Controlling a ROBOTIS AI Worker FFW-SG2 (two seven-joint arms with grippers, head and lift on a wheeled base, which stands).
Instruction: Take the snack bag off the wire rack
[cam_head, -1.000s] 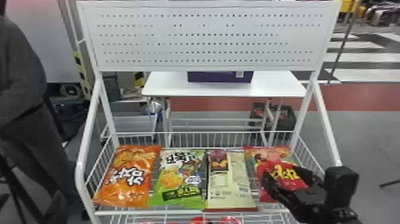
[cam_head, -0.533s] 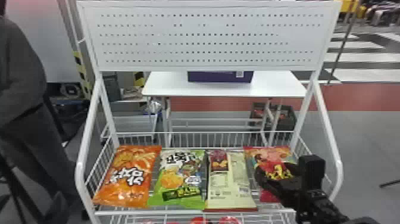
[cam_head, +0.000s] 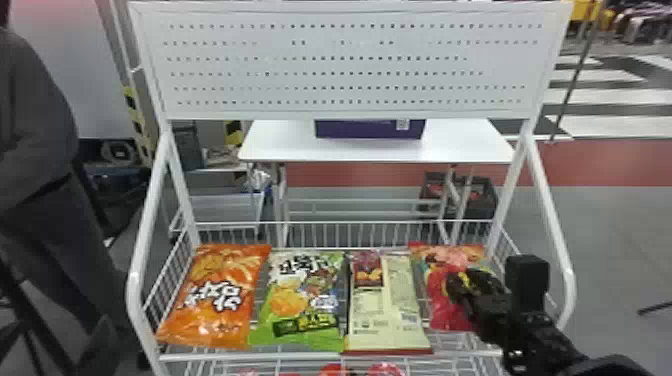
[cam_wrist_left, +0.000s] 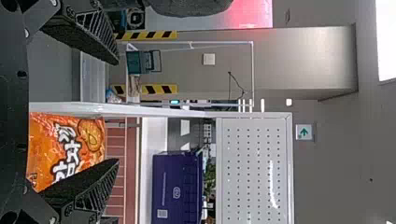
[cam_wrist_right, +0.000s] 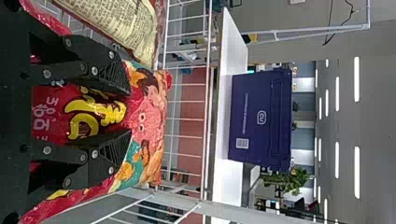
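Right jaws stand parted over the red snack bag (cam_head: 442, 312), likely to pinch its middle; it lies on the wire rack (cam_head: 300, 356), rightmost of 4. Left jaws are parted too, apparently spare.

The right arm (cam_head: 545, 345) slants in from the head view's lower right corner, the right gripper (cam_head: 462, 290) parted at its fingertips. The left gripper (cam_wrist_left: 117, 112) gapes wider, its black fingers (cam_wrist_left: 88, 191) well apart.
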